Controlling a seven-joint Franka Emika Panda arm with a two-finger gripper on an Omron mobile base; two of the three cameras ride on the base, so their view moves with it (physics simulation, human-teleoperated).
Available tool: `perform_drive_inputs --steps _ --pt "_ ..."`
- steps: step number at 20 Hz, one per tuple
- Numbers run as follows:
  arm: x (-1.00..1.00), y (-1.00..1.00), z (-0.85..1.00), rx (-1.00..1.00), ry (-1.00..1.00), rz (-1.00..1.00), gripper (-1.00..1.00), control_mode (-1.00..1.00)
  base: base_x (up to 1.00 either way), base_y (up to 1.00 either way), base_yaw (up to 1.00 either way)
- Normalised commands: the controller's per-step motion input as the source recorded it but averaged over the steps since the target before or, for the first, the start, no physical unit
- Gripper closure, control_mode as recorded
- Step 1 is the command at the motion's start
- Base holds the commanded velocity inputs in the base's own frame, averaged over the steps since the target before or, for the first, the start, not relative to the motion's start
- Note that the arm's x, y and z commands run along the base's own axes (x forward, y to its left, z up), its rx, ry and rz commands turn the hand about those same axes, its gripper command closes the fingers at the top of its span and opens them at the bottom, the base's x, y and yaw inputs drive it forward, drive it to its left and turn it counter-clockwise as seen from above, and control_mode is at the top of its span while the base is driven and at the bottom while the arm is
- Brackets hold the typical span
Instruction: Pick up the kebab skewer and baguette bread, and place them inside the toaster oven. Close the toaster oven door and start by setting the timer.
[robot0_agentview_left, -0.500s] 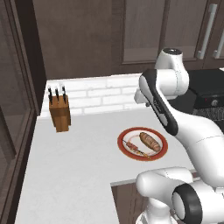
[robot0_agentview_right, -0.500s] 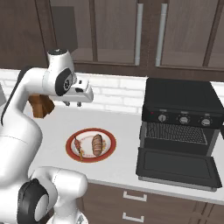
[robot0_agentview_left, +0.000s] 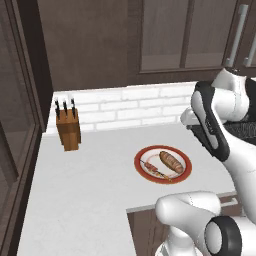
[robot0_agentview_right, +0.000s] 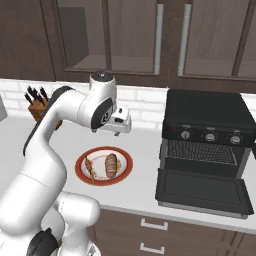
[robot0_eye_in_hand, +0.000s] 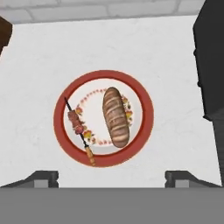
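The kebab skewer (robot0_eye_in_hand: 80, 130) and the baguette bread (robot0_eye_in_hand: 116, 116) lie side by side on a red-rimmed plate (robot0_eye_in_hand: 146, 105), skewer on the left in the hand view. My gripper (robot0_eye_in_hand: 113, 178) hangs open above the plate's near edge, fingertips (robot0_eye_in_hand: 44, 177) wide apart and empty. In the right base view the gripper (robot0_agentview_right: 119, 131) sits above and behind the plate (robot0_agentview_right: 104, 165). The black toaster oven (robot0_agentview_right: 207, 112) stands to the right with its door (robot0_agentview_right: 202, 191) folded down. Its control strip carries three dials (robot0_agentview_right: 210, 136); I cannot tell which is the timer.
A wooden knife block (robot0_agentview_left: 68, 129) stands against the white brick wall at the back left. Dark cabinets hang above the counter. Bare white counter (robot0_agentview_left: 85, 195) lies left of the plate (robot0_agentview_left: 186, 169). The oven's body (robot0_eye_in_hand: 211, 57) fills the right edge of the hand view.
The arm has swung right and lower, bringing the hand from left of the plate to above it. Plate, food and oven stay where they were.
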Motion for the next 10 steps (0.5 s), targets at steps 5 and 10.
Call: perform_drive_inputs --steps 5,10 --pt "0.0 -1.0 -0.4 0.12 -0.19 0.14 -1.0 -1.0 0.0 0.0 0.0" --pt "0.04 -0.99 -0.22 0.0 -0.4 0.19 -1.0 -1.0 0.0 0.0 0.0"
